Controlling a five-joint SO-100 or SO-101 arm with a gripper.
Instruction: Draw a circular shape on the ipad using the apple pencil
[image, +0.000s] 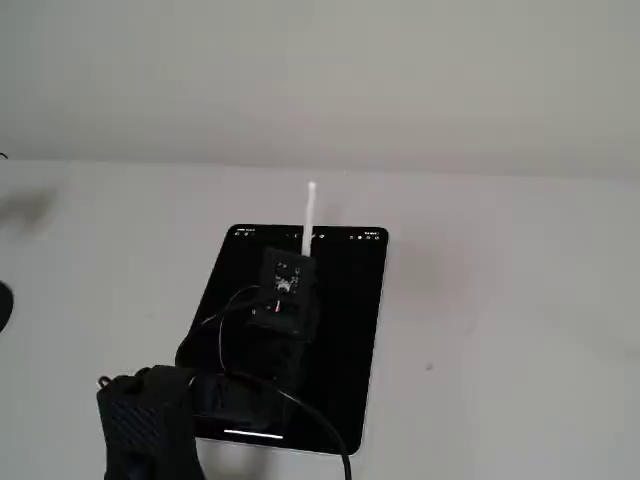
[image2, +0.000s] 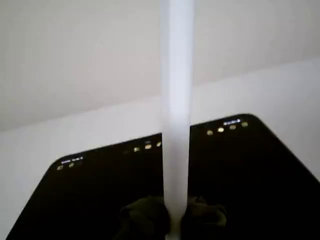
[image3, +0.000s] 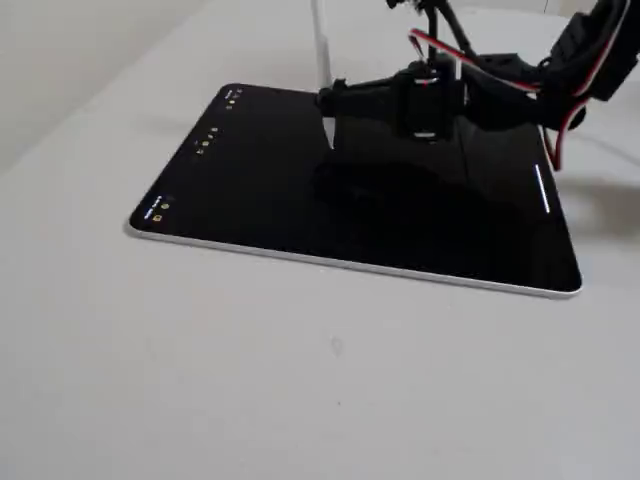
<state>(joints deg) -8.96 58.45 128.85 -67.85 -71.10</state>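
Count: 1 ipad (image: 345, 330) on 1 white worktop (image: 500, 300). 1 apple pencil (image: 309, 215). 1 black arm with 1 gripper (image3: 330, 97), 2 fingers (image2: 145, 215). No drawn loop discernible on screen, so 0 counted.

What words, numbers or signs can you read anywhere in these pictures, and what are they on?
No text is readable.
The tablet has tiny toolbar icons along one short edge: too small and blurred to read.
The pencil and the gripper show no lettering.
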